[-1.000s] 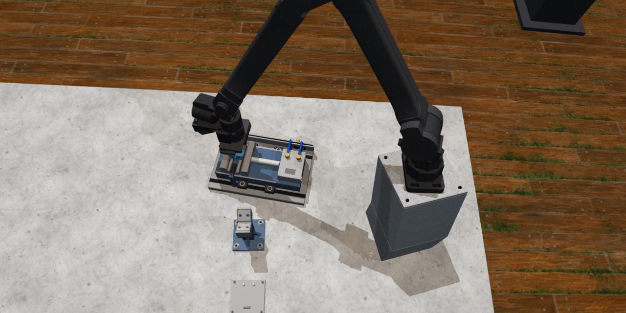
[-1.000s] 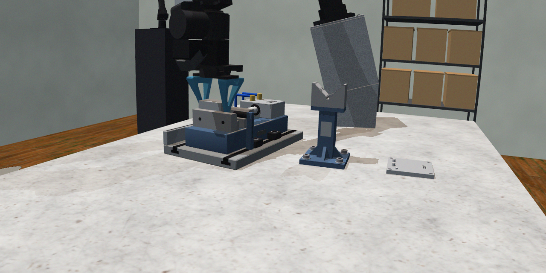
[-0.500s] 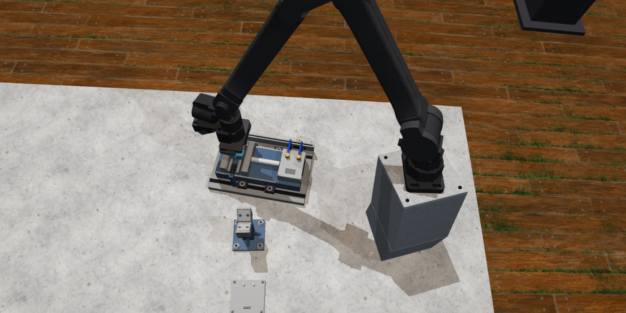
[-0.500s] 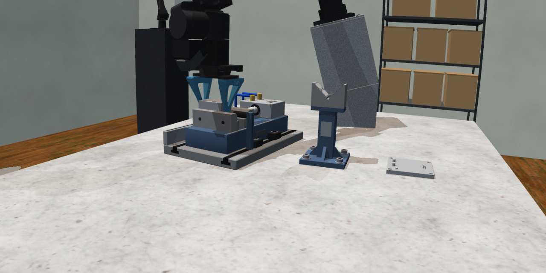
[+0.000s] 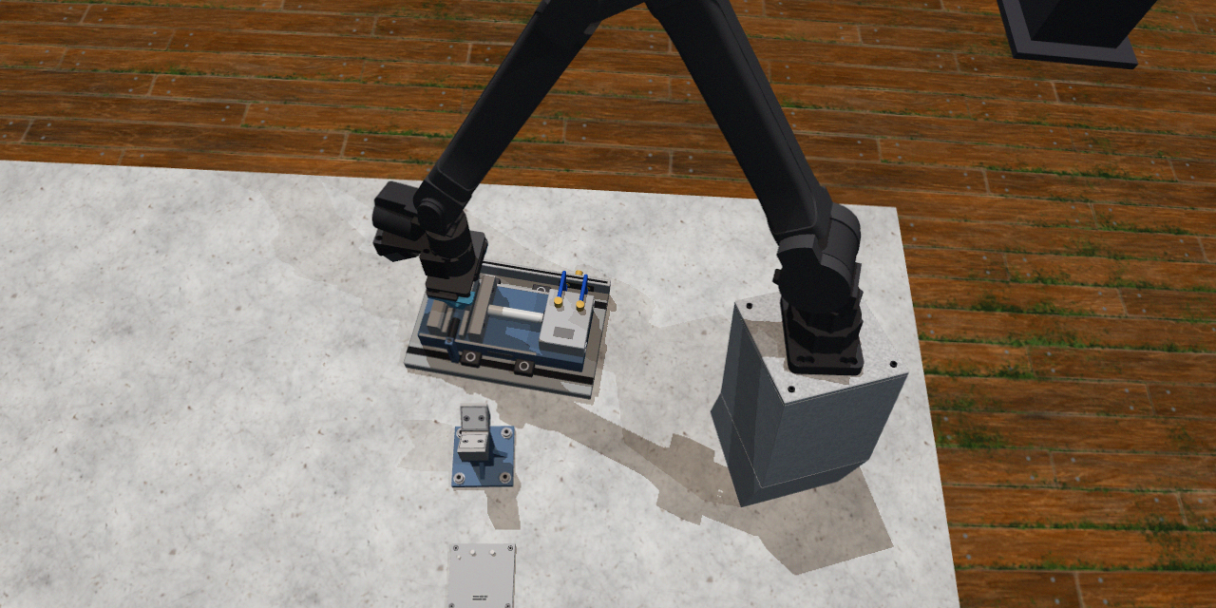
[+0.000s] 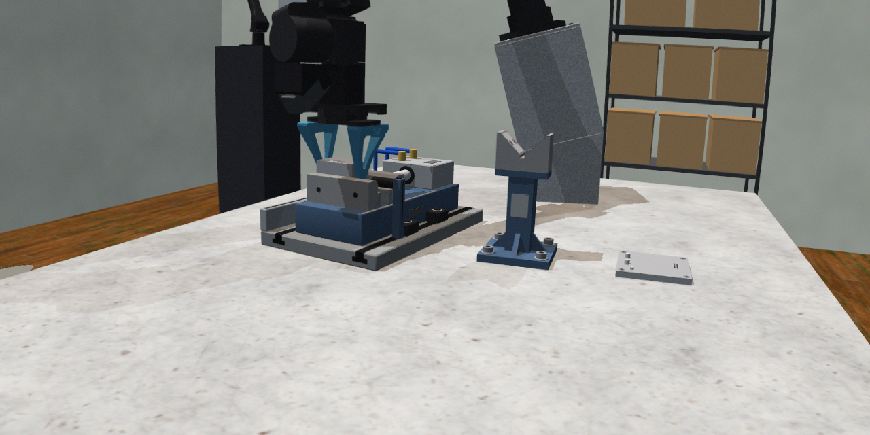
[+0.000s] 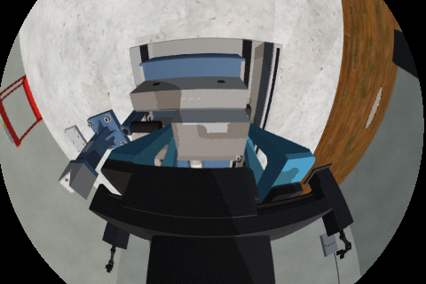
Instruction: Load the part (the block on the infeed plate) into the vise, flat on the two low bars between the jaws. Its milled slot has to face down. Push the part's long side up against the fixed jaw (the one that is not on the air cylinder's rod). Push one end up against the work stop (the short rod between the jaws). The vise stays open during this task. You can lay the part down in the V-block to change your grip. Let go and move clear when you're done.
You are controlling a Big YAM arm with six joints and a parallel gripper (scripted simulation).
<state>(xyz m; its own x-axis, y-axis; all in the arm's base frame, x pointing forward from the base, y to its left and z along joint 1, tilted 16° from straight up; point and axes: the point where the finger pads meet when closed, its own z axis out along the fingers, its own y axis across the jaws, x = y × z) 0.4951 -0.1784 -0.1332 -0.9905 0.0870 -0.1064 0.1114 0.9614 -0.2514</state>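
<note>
The blue vise (image 5: 508,323) stands on its grey base on the table. My gripper (image 6: 342,160) with blue fingers points straight down between the jaws and is shut on the grey part (image 7: 211,141). The part sits low in the vise, right behind the grey fixed jaw (image 6: 342,191), which also shows in the wrist view (image 7: 188,94). The movable jaw (image 5: 483,308) stands back on the cylinder rod (image 5: 519,313), so the vise is open. The part's slot is hidden, but the work stop is in view. The infeed plate (image 6: 654,266) is bare.
The V-block (image 6: 523,153) on its blue post stands right of the vise and holds nothing. The air cylinder (image 5: 567,327) with blue hoses is at the vise's right end. The arm's grey pedestal (image 5: 803,400) stands at the table's right. A shelf of boxes (image 6: 687,61) is behind.
</note>
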